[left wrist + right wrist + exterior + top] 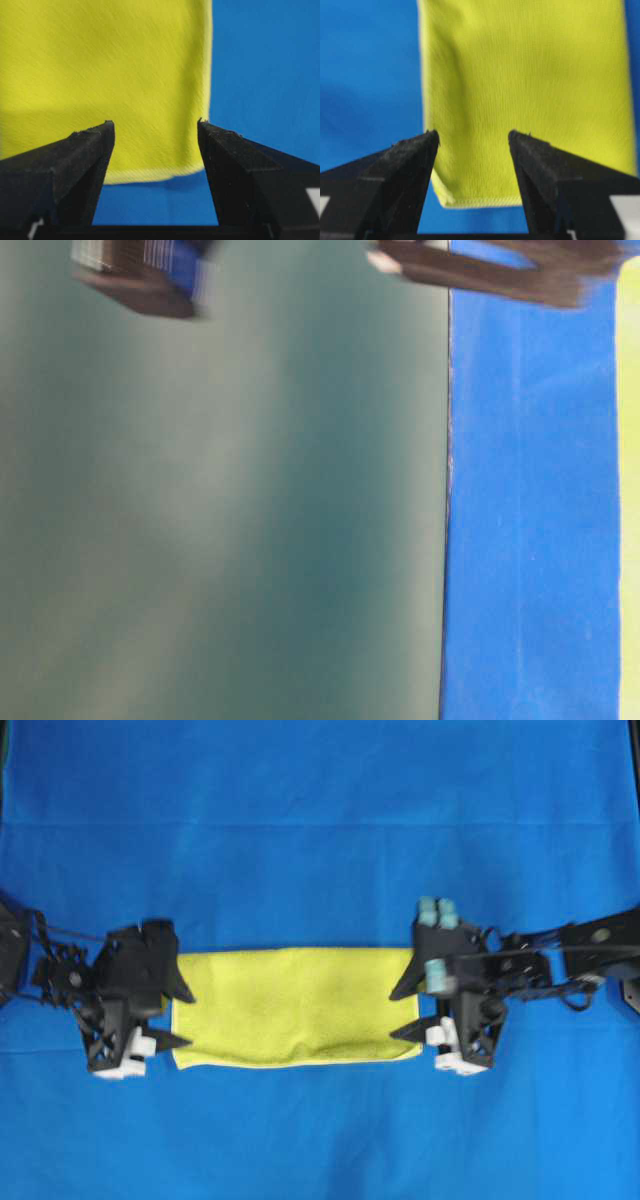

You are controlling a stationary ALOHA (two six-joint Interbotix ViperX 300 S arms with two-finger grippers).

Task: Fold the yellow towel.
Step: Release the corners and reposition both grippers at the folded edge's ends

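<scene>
Bare blue cloth (pixel 320 820) all round.

Blue cloth (pixel 320 820) covering table; dull green wall (pixel 220 520) behind.

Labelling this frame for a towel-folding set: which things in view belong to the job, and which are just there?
Job:
- yellow towel, lying flat as a rectangle
- left end effector, open
- right end effector, open

Just there:
- blue cloth under everything

A bright blue cloth-covered table (pixel 320 810) fills the overhead view; beside its edge stands a dull grey-green flat surface (pixel 220 520)
</scene>
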